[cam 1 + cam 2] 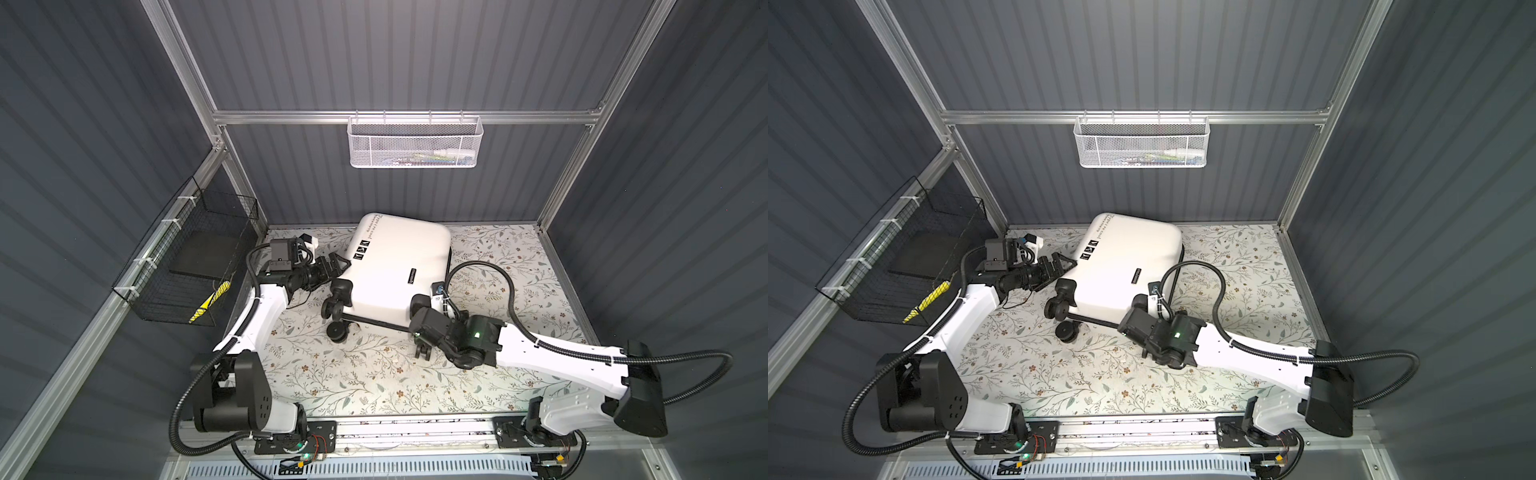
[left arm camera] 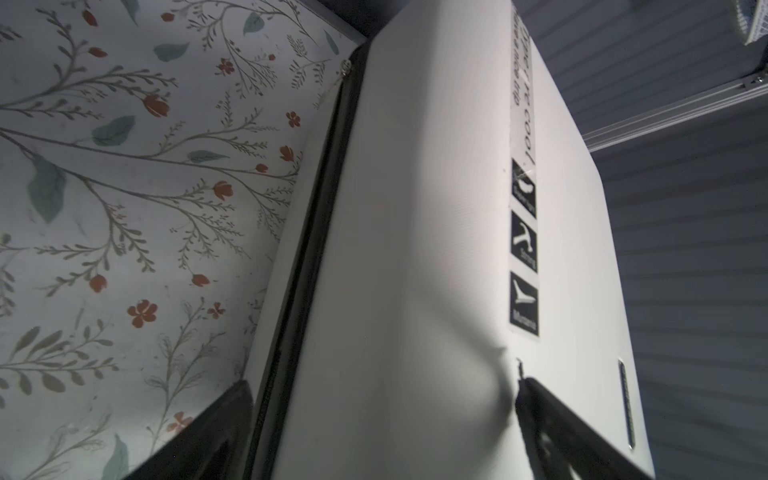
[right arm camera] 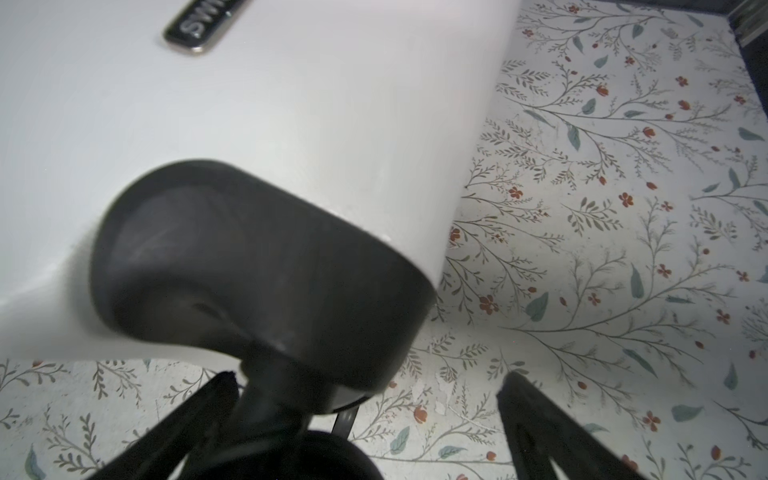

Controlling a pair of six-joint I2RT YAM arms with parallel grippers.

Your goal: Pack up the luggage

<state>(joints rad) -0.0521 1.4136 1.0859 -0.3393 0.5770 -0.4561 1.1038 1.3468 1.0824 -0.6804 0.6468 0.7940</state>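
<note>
- Left wrist view: the left gripper [image 2: 382, 436] is released. Its two black fingers [image 2: 561, 432] are spread wide and straddle a long edge of the luggage [image 2: 415, 249]. I cannot tell whether they touch the shell.
- Right wrist view: the right gripper [image 3: 365, 415] is released too, jaws far apart. A black wheel mount [image 3: 257, 257] on a corner of the luggage [image 3: 270, 83] sits between them, its stem close beside one finger, with nothing clamped.
- In both top views the luggage [image 1: 399, 266] [image 1: 1129, 266] lies closed and flat on the floral table [image 1: 374, 382]. It lies from the centre toward 12 o'clock, turned askew, with its wheels [image 1: 337, 332] pointing to about 7 o'clock.
- In a top view the left gripper [image 1: 337, 266] is at the luggage's 9 o'clock side, just beside the black stickers [image 1: 360, 252].
- The right arm [image 1: 540, 353] reaches in from 4 o'clock to the luggage's 5 o'clock corner.
- A white mesh basket [image 1: 413, 141] hangs on the back rail at 12 o'clock.
- A black wire basket [image 1: 187, 257] hangs at 9 o'clock, well apart from the luggage.
</note>
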